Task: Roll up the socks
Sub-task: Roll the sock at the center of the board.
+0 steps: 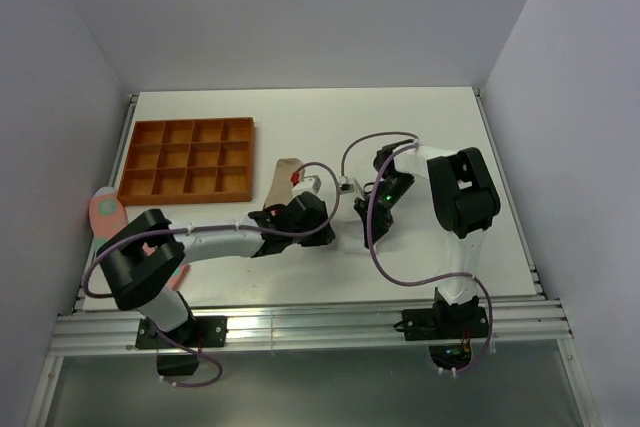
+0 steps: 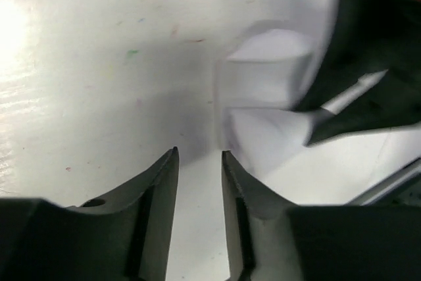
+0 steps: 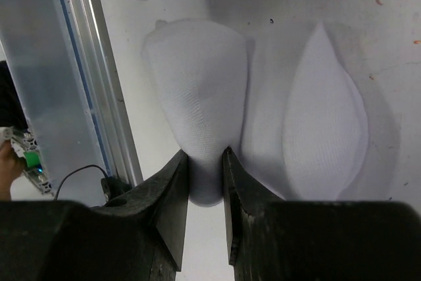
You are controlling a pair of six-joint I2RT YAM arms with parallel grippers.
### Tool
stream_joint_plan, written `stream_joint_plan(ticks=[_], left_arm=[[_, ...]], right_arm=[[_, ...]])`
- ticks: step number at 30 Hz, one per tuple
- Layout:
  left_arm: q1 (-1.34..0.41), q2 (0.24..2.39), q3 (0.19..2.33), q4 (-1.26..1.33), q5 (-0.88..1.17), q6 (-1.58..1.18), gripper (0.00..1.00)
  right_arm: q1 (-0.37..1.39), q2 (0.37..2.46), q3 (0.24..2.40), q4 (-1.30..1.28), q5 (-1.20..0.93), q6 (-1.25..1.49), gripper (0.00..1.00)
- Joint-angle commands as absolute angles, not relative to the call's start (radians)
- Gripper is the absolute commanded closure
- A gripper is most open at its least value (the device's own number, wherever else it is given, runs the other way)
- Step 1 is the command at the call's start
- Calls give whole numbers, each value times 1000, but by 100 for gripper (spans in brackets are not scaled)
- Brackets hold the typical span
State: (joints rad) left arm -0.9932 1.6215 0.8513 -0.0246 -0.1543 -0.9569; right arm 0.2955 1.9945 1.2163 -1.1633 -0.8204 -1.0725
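A white counter (image 1: 420, 127) fills the floor of a plain booth, with pale grey walls (image 1: 300, 7) rising at the back and on both sides. An aluminium rail (image 1: 320, 322) runs along the near edge, where the two arm bases are bolted. Up close the surface is not spotless: small coloured specks dot it, and a bright glare sits at one corner of the left wrist view.

A brown wooden tray (image 1: 185, 197) split into square compartments lies at the far left. Just to its right lies the beige sock (image 1: 285, 179), flat on the counter. The red sock (image 1: 103, 212) sits at the counter's left edge, beside the tray's near corner.

The white sock (image 3: 200, 83) is mid-counter, between the two arms. The right pincer (image 3: 205, 156) is pinching a fold of it – the fabric bunches up between the fingers, while another part lies flat alongside. The left pincer (image 2: 200, 156) stands slightly spread with only bare counter in the gap, its tips just short of the white sock, gripping nothing
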Motion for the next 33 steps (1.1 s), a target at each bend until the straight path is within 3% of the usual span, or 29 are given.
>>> stream_joint_plan(ticks=[1, 7, 12, 33], left_arm=[[-1037, 1510, 813, 135, -250, -756, 57], [-1051, 1511, 842, 160, -34, -422, 52], [-1051, 1633, 952, 61, 63, -275, 52], [-1054, 1773, 1020, 152, 127, -212, 48]], right_arm=[[291, 2020, 1238, -1132, -712, -1040, 81], [293, 2045, 1267, -1158, -704, -1043, 81], [295, 2054, 1278, -1167, -706, -1043, 81], [295, 2077, 1295, -1193, -706, -1045, 81]])
